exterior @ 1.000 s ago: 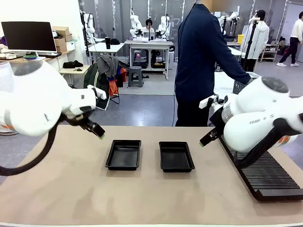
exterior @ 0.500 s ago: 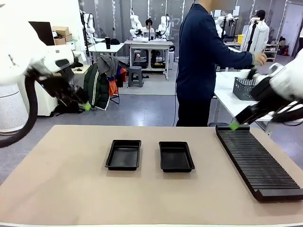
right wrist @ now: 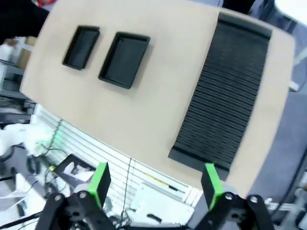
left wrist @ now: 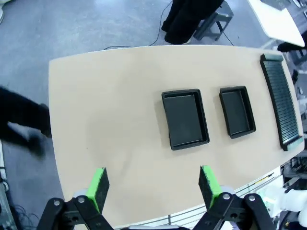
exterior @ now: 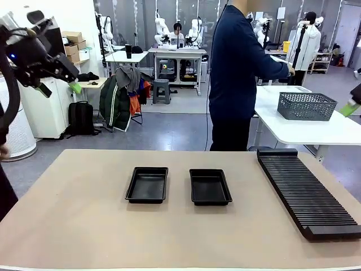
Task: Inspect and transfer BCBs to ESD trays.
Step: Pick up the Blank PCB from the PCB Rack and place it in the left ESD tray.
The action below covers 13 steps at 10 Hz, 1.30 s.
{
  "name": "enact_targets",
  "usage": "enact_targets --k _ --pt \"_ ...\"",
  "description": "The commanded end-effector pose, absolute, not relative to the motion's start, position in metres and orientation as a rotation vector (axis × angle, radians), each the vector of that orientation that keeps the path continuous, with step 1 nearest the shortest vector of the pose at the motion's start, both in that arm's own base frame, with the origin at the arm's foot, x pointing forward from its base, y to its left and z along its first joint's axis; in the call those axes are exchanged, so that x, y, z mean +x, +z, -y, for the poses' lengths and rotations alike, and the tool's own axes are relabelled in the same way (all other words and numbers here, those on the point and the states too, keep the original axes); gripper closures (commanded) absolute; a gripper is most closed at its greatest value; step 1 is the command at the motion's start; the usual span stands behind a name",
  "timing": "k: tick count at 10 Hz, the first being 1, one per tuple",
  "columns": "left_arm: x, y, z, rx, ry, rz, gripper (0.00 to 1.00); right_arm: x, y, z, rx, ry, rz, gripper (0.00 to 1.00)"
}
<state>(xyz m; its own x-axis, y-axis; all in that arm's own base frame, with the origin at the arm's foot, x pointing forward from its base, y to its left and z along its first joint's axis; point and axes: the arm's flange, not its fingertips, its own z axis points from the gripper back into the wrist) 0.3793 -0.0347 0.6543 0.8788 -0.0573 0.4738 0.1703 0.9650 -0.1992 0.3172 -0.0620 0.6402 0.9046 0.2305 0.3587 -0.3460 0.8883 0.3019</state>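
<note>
No legible text, label, brand, number or sign anywhere in these views.

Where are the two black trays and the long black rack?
left black tray (exterior: 147,184): front view, middle of its bare floor.
right black tray (exterior: 210,186): front view, middle of its bare floor.
long black rack (exterior: 307,192): front view, its ribbed top.
</note>
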Motion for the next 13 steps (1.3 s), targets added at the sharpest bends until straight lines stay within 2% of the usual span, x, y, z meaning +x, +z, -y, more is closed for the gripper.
enact_targets --k 1,7,13 --pt "0.376 0.656 0.020 -0.316 -0.008 0.475 0.00 0.327 0.654 0.081 0.441 0.295 0.252 0.00" --pt "0.363 0.662 -0.047 -0.497 0.095 0.424 0.00 0.332 0.676 0.149 0.603 0.140 0.242 0.00" --pt "0.352 0.676 -0.050 -0.554 0.120 0.414 0.00 0.349 0.672 0.189 0.666 -0.029 0.241 0.00"
